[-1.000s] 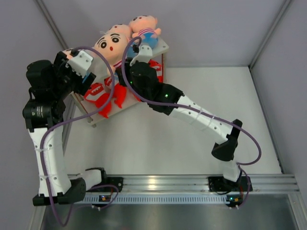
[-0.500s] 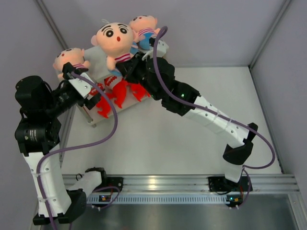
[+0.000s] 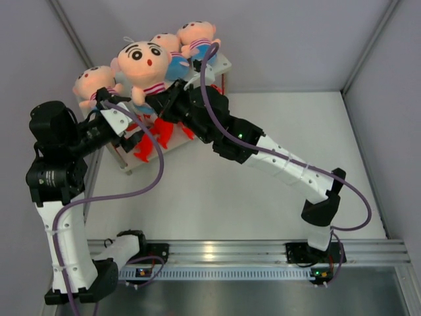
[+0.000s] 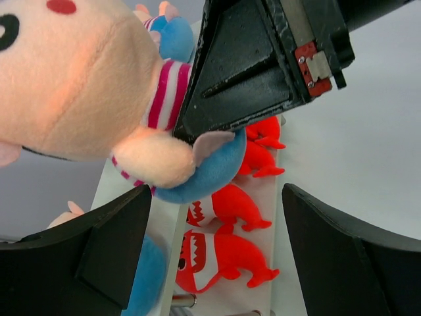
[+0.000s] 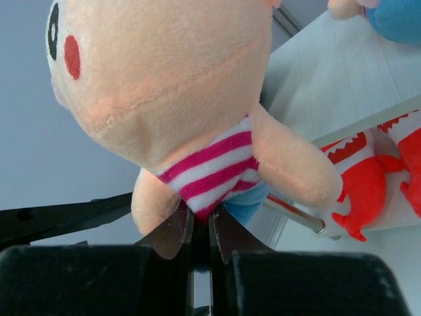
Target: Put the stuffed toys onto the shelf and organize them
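My right gripper (image 5: 200, 220) is shut on the striped shirt of a peach boy doll (image 3: 143, 60), which hangs above the white shelf (image 3: 222, 64); its big head (image 5: 164, 72) fills the right wrist view. My left gripper (image 4: 217, 253) stands open just off the shelf's near end, nothing between its fingers, with the held doll (image 4: 79, 85) above it. Another doll (image 3: 92, 82) sits on the top board's left end, and two dolls (image 3: 197, 34) sit at the far end. Several red sharks (image 4: 223, 260) lie in a row on the lower board.
The shelf stands angled in the back left corner, next to the left wall post (image 3: 72, 33). The right arm (image 3: 276, 158) stretches across the white table (image 3: 263, 197) from the front right. A metal shelf leg (image 5: 296, 214) shows below the held doll.
The right gripper has lifted its doll off the top board and carried it left. The left gripper has drawn back from the shelf's left end, uncovering a doll sitting there.
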Motion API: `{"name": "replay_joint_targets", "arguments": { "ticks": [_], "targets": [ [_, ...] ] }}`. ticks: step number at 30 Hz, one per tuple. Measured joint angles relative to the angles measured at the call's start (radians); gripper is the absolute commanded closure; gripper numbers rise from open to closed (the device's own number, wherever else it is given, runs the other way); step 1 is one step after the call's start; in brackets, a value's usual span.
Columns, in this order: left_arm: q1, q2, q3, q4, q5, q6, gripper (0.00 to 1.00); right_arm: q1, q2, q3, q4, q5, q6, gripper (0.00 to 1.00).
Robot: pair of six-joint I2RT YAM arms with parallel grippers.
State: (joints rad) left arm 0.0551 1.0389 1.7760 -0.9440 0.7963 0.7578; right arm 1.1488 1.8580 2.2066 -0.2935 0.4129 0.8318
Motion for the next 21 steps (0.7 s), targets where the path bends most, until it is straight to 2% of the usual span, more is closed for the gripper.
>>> {"name": "replay_joint_targets", "arguments": {
  "ticks": [3,5,6,8,9,14,16,21],
  "targets": [
    [-0.003,0.001,-0.003,0.000,0.000,0.001,0.16,0.006,0.018,0.000,0.010,-0.014,0.011,1.00],
    [-0.003,0.003,-0.003,-0.001,0.000,0.000,0.21,0.009,0.029,0.002,0.017,-0.016,0.018,1.00],
    [-0.003,0.005,-0.003,-0.001,0.000,0.000,0.30,0.010,0.034,0.006,0.017,-0.016,0.019,1.00],
    [-0.003,0.007,-0.003,0.001,-0.002,0.000,0.42,0.010,0.041,0.014,0.014,-0.018,0.026,1.00],
    [-0.003,0.009,-0.003,0.001,-0.006,0.004,0.57,0.010,0.045,0.021,0.015,-0.018,0.026,1.00],
    [-0.002,0.016,-0.003,0.016,-0.033,0.011,0.94,0.011,0.049,0.027,0.010,-0.018,0.024,1.00],
    [-0.002,0.018,-0.003,0.016,-0.033,0.011,1.00,0.011,0.049,0.027,0.009,-0.017,0.021,1.00],
    [-0.001,0.026,0.005,0.016,-0.031,0.002,1.00,0.011,0.049,0.027,0.011,-0.017,0.021,1.00]
  ]
}}
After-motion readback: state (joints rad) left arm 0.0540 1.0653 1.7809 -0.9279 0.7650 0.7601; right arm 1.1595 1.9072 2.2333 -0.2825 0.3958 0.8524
